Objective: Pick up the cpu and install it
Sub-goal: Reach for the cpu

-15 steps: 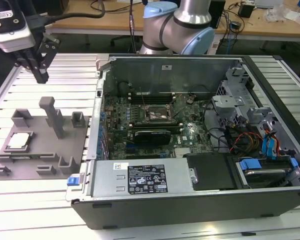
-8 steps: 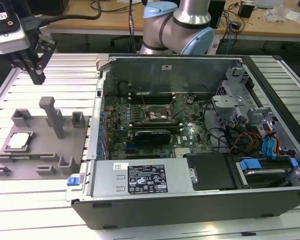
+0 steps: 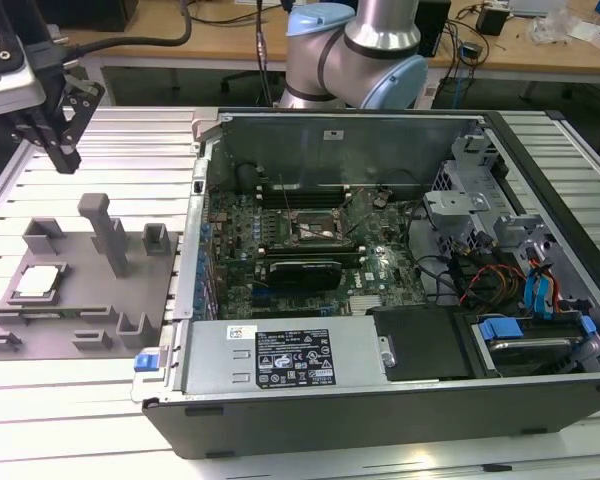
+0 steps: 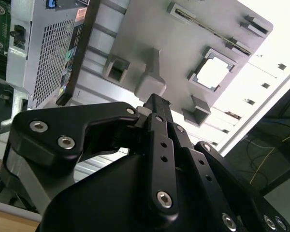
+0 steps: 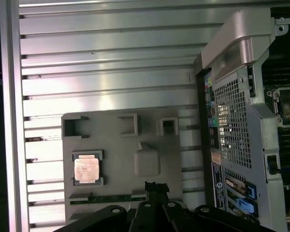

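Far left in the exterior view, the cpu (image 3: 37, 283) lies flat, silver top up, in a square pocket of the grey tray (image 3: 90, 305). It's square, so there's no real long axis; its edges line up with the tray's. The gripper (image 3: 68, 160) hangs above the tray's far side, well apart from the cpu. Its fingers look pinched together, holding nothing. Further right is the open computer case (image 3: 380, 390), with the dark socket (image 3: 315, 228) mid-board.
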